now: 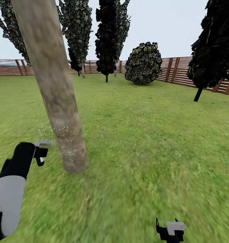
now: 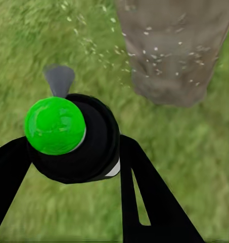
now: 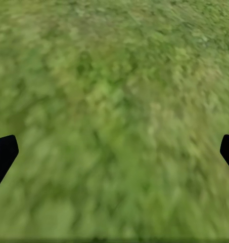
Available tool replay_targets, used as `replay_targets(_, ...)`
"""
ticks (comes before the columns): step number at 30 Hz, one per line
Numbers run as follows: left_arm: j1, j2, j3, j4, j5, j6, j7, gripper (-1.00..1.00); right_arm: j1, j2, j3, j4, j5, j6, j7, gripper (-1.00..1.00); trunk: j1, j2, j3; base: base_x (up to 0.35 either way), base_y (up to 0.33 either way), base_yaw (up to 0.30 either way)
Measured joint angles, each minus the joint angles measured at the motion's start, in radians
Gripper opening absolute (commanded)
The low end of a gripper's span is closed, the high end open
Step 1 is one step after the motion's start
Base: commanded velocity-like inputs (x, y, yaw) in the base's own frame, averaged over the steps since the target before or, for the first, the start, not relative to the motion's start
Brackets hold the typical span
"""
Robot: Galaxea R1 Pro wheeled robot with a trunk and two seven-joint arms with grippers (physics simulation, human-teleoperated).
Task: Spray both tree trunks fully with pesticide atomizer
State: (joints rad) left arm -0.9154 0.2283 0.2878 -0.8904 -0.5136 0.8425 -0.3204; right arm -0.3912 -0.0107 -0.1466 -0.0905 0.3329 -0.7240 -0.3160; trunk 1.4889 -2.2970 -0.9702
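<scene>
My left gripper (image 1: 43,152) is shut on the pesticide atomizer (image 2: 79,147), a small black bottle with a bright green spot (image 2: 54,125) on its top. It hangs low over the grass, just left of the near tree trunk (image 1: 57,94), a thick, leaning, mottled grey-brown column. White pesticide specks (image 1: 67,153) dot the trunk's lower part, and a faint mist (image 2: 94,45) drifts between nozzle and trunk (image 2: 175,50). My right gripper (image 1: 171,228) hangs open over bare grass (image 3: 114,101), its dark fingertips (image 3: 3,154) wide apart.
The lawn (image 1: 154,135) stretches back to a brown slat fence (image 1: 176,69). Several dark-leaved trees (image 1: 109,33) and a round bush (image 1: 143,63) stand along it. Another dark tree (image 1: 212,47) leans at the far right.
</scene>
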Motion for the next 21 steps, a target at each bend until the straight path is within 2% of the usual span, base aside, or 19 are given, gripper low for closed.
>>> replay_targets(7, 0.019, -0.013, -0.002, 0.001, 0.011, 0.0, 0.0, -1.0, 0.0, 0.0, 0.0, 0.0, 0.0, 0.0, 0.0, 1.0, 0.0, 0.0, 0.0, 0.215, -0.109, 0.0)
replay_targets(11, 0.036, -0.05, -0.002, 0.002, 0.016, -0.001, 0.006, -1.0, 0.0, 0.001, 0.001, 0.0, 0.0, 0.0, 0.0, 1.0, 0.0, 0.0, 0.0, 0.185, -0.136, 0.144)
replay_targets(12, 0.042, -0.054, 0.003, 0.002, 0.006, -0.005, 0.006, -1.0, 0.0, 0.001, 0.001, 0.0, 0.0, 0.0, 0.0, 1.0, 0.0, 0.0, 0.0, 0.005, -0.009, 0.238)
replay_targets(13, 0.074, -0.049, 0.009, 0.003, 0.001, -0.008, 0.005, -1.0, 0.0, 0.002, 0.001, 0.0, 0.0, 0.0, 0.0, 1.0, 0.0, 0.0, 0.0, 0.003, -0.005, 0.128)
replay_targets(14, 0.084, -0.048, 0.009, 0.002, 0.004, -0.009, 0.004, -1.0, 0.0, 0.002, 0.001, 0.0, 0.0, 0.0, 0.0, 1.0, 0.0, 0.0, 0.0, 0.002, -0.003, 0.082)
replay_targets(21, 0.092, -0.057, 0.007, 0.002, 0.005, -0.009, 0.007, -1.0, 0.0, 0.001, 0.001, 0.0, 0.0, 0.0, 0.0, 1.0, 0.0, 0.0, 0.0, 0.0, -0.18, 0.013)
